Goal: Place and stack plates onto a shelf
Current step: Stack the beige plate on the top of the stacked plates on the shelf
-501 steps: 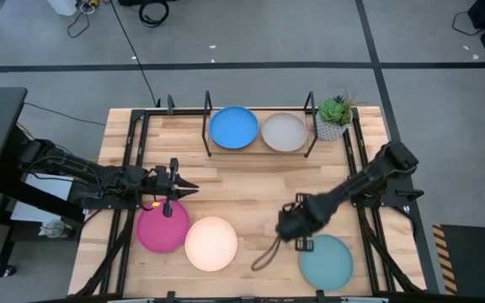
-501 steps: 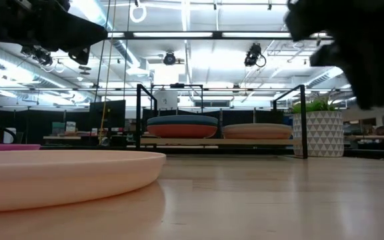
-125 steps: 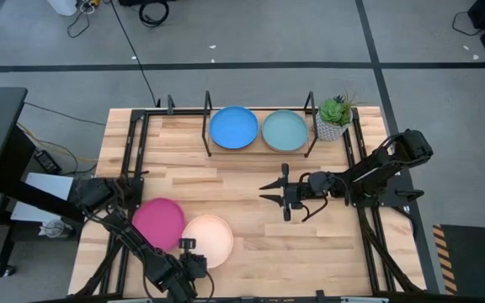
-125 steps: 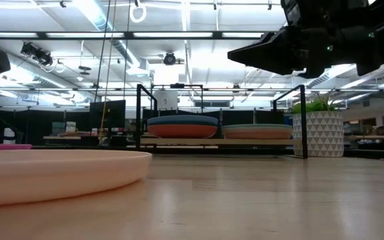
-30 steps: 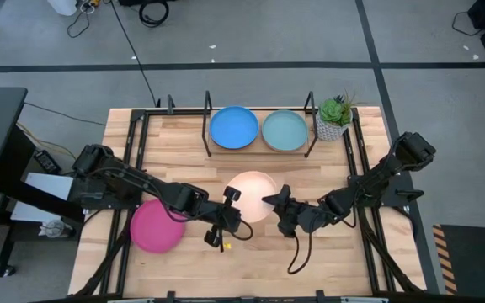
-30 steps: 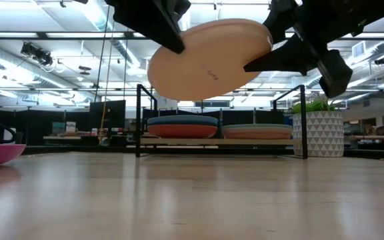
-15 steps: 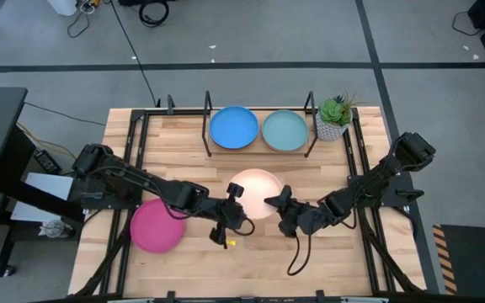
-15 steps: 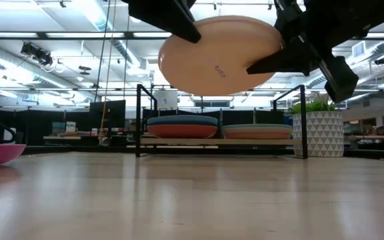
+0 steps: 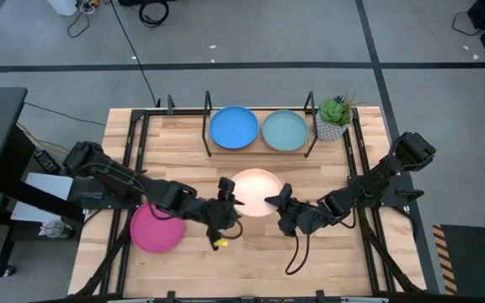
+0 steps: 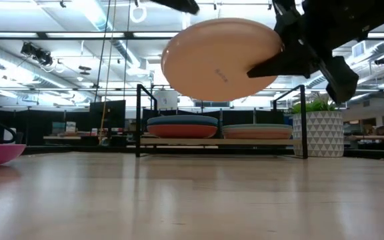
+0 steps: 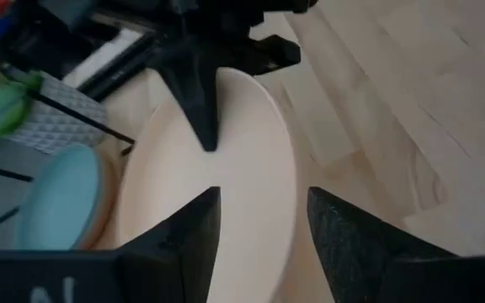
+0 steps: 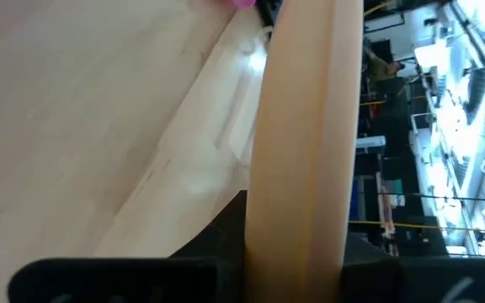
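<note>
Cream plate [image 9: 253,191] held above the table's middle, right end effector [image 9: 278,204] clamped on its rim, left end effector [image 9: 226,194] partly open beside it, magenta plate [image 9: 154,228] near the left edge, shelf [image 9: 259,151] at the far edge.

A: How many plates can you count?
B: From above, four: a blue plate [image 9: 233,127], a light teal plate [image 9: 285,130], a cream plate [image 9: 253,191] and a magenta plate [image 9: 153,230].
A: And the rest?
B: One shelf [image 9: 259,151], one potted plant [image 9: 334,116], two robot arms.
</note>
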Tool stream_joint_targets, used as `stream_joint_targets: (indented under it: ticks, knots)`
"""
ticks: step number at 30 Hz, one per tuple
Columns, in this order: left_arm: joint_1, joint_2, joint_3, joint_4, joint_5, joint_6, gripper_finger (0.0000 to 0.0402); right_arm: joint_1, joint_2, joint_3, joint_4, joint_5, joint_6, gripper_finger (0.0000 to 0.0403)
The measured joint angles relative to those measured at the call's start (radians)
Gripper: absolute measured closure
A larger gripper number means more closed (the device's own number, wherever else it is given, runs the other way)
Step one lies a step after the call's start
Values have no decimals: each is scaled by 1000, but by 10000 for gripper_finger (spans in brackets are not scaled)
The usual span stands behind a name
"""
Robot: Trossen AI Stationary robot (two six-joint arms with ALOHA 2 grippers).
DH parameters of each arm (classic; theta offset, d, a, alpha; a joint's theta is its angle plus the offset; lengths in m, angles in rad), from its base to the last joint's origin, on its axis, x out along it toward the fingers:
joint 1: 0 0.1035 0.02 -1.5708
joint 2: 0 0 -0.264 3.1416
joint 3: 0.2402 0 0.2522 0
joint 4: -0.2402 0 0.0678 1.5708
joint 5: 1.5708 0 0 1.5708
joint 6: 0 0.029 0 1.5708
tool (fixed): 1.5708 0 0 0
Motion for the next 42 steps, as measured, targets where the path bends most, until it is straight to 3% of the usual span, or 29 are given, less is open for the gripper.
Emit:
stream_joint_targets:
  ticks: [4, 11, 17, 25, 42]
  knots:
    - [-45, -26, -23, -17, -83, -13, 224, 0, 0, 0, -28, 24, 65, 342]
    - [-123, -108, -231, 32, -309, -74, 240, -36, 0, 0, -48, 94, 113, 342]
    - [-150, -237, -450, 287, -307, -74, 246, -112, 0, 46, -51, 159, 91, 343]
    - [-149, -359, -686, 542, -217, -59, 246, -275, 0, 100, -168, 166, 179, 342]
    - [-147, -388, -1026, 1040, -216, -8, 246, -524, 0, 101, -443, 115, 377, 336]
